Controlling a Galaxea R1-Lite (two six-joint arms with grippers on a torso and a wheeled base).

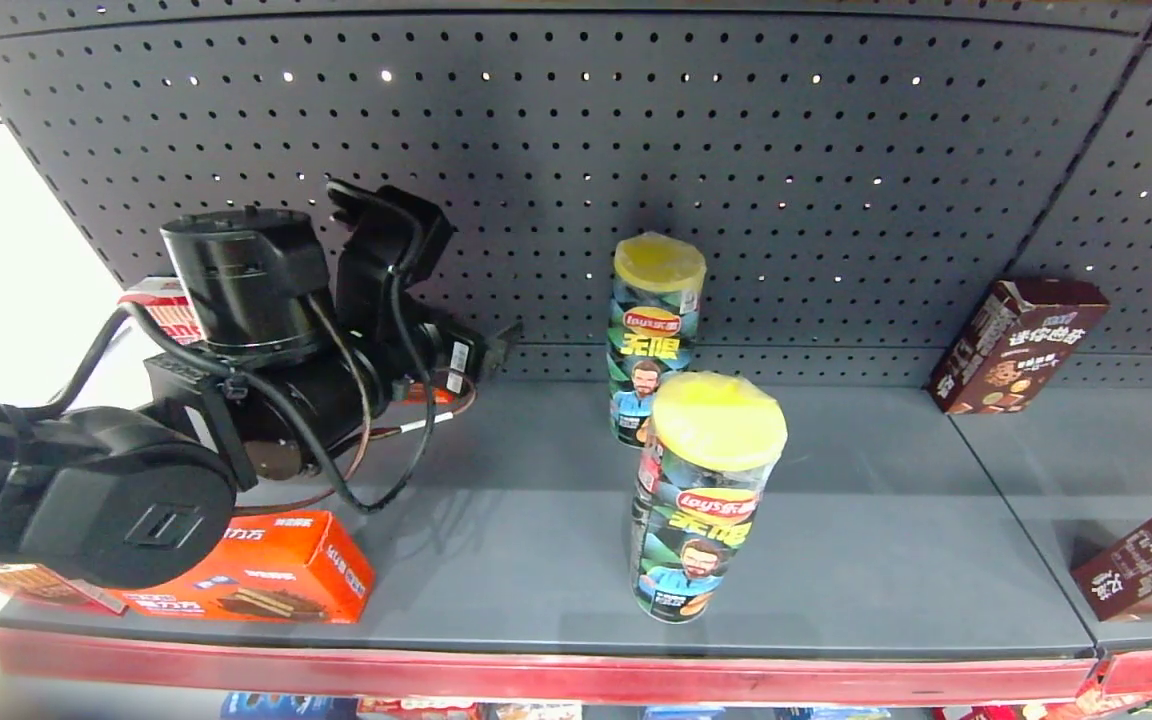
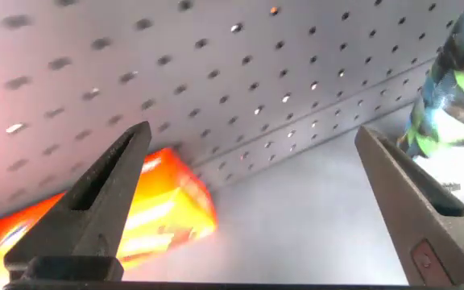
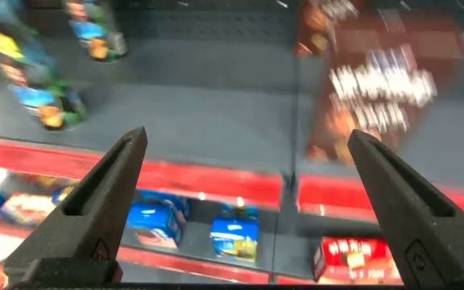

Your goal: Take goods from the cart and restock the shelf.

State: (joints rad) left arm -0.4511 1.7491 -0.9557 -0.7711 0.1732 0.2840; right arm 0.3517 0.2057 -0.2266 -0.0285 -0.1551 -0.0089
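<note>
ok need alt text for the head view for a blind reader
Two yellow-lidded chip cans stand upright mid-shelf, front can before rear can. The left arm hangs over the left of the grey shelf, an orange box lies front left, and brown boxes sit at right.

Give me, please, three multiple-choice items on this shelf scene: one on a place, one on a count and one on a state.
1. Where on the shelf is the orange box? A front left; B back right; C centre.
2. How many yellow-lidded cans stand there? A one; B two; C four.
3. The left gripper is: A shut on a can; B shut on a box; C open, empty.
Key: 1 A, it lies at the front left edge; 2 B, one stands behind the other; 3 C, its jaws stand apart, nothing between.
</note>
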